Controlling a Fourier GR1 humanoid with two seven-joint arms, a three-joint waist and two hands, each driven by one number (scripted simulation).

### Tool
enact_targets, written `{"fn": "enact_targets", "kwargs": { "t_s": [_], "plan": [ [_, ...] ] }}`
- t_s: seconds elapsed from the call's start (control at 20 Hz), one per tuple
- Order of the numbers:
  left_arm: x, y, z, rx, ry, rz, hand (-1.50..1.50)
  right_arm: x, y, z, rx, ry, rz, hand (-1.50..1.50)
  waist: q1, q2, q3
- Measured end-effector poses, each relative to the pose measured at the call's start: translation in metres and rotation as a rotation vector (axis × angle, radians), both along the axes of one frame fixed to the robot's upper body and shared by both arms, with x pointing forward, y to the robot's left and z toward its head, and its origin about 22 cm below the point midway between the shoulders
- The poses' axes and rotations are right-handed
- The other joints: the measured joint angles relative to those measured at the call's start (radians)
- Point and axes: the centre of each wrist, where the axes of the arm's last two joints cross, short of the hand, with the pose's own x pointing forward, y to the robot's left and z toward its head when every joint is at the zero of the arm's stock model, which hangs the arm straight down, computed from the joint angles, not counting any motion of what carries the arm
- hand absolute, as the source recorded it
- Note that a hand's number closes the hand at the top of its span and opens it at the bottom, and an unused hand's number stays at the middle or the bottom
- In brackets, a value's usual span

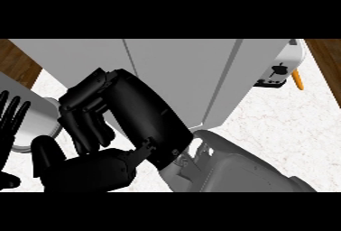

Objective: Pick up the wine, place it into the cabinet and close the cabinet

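Right hand (113, 131), fingers curled, holding nothing visible, sits against the white cabinet (180, 72) front. Left hand (12, 122) rests open at its left. Wine not visible. White toaster on the worktop to the right.

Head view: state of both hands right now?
Left hand: open, fingers straight, resting at the view's left edge, holding nothing.
Right hand: fingers curled; held object, if any, cannot be told.

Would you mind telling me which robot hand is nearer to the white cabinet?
Right. The right robot hand is up against the cabinet front; the left robot hand rests open at the view's left edge, apart from it.
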Motion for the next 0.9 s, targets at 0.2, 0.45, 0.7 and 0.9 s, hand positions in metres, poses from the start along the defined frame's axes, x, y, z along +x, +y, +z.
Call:
{"fn": "enact_targets", "kwargs": {
  "t_s": [0.2, 0.45, 0.7, 0.9],
  "plan": [
    [0.0, 0.004, -0.003, 0.002, -0.004, 0.007, -1.5, 0.022, 0.003, -0.007, 0.027, 0.048, -0.017, 1.5, -0.006, -0.001, 0.001],
    [-0.001, 0.004, -0.005, 0.002, -0.005, 0.014, -1.5, 0.05, -0.008, -0.023, 0.043, 0.104, -0.063, 1.5, -0.014, -0.002, 0.001],
    [0.0, 0.006, -0.005, -0.001, -0.003, 0.003, -1.5, 0.07, -0.014, -0.035, 0.027, 0.1, -0.083, 1.5, -0.015, -0.007, -0.002],
    [0.003, 0.005, -0.006, -0.011, 0.0, -0.008, -1.5, 0.08, -0.021, -0.04, 0.014, 0.083, -0.04, 1.5, -0.011, -0.017, -0.006]
  ]
}}
